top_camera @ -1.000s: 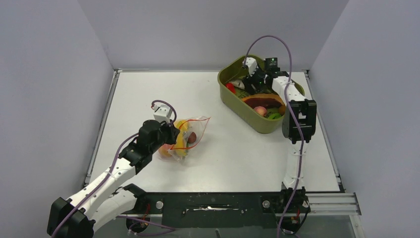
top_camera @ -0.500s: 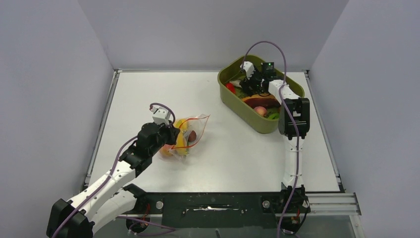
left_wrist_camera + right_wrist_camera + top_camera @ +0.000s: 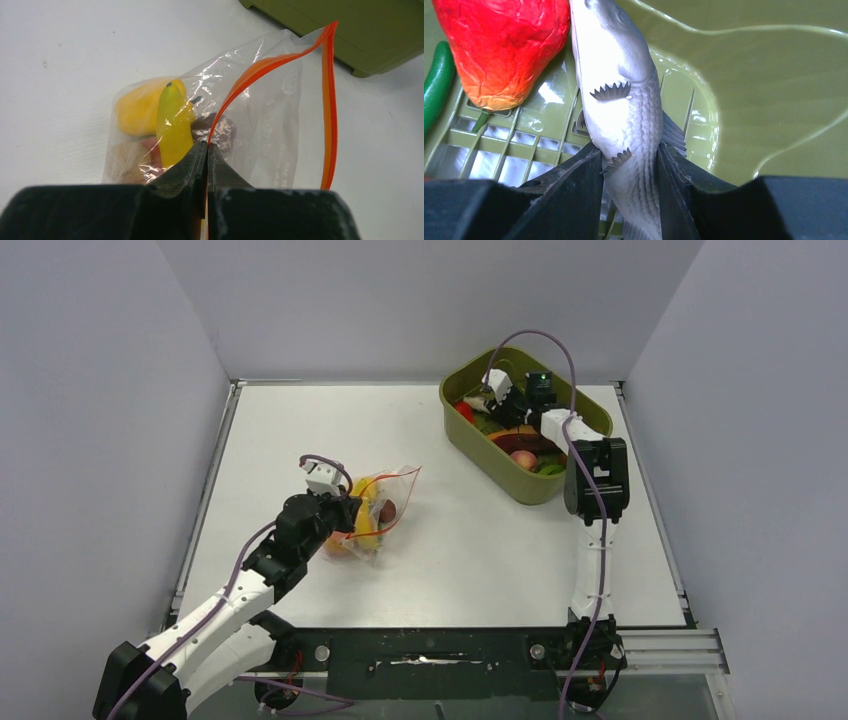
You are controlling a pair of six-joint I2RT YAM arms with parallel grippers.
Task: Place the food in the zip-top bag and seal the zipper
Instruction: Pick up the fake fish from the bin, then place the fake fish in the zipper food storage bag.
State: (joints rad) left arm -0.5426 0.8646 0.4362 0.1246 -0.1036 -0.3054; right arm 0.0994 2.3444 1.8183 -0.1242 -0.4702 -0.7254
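Note:
The clear zip-top bag [image 3: 270, 115] lies on the white table with its mouth gaping. My left gripper [image 3: 206, 147] is shut on the near end of the red-orange zipper [image 3: 329, 100]. Inside the bag sit a banana [image 3: 173, 125], a yellow pepper [image 3: 137, 102] and a dark purple piece [image 3: 222, 131]. In the top view the bag [image 3: 385, 502] sits left of centre, right beside the left gripper [image 3: 350, 515]. My right gripper [image 3: 630, 150] reaches down into the olive tub [image 3: 774, 90], both fingers pressed against the sides of a grey toy fish [image 3: 624, 100].
The olive tub [image 3: 490, 465] stands at the back right, holding more toy food, among it a peach [image 3: 522, 459]. A red-orange fruit [image 3: 504, 45] and a green piece [image 3: 436, 85] lie left of the fish. The right arm rises along the table's right side.
The right gripper has dropped into the tub's far-left corner and its jaws have closed in on the fish. The left gripper has kept hold of the bag and shifted only slightly.

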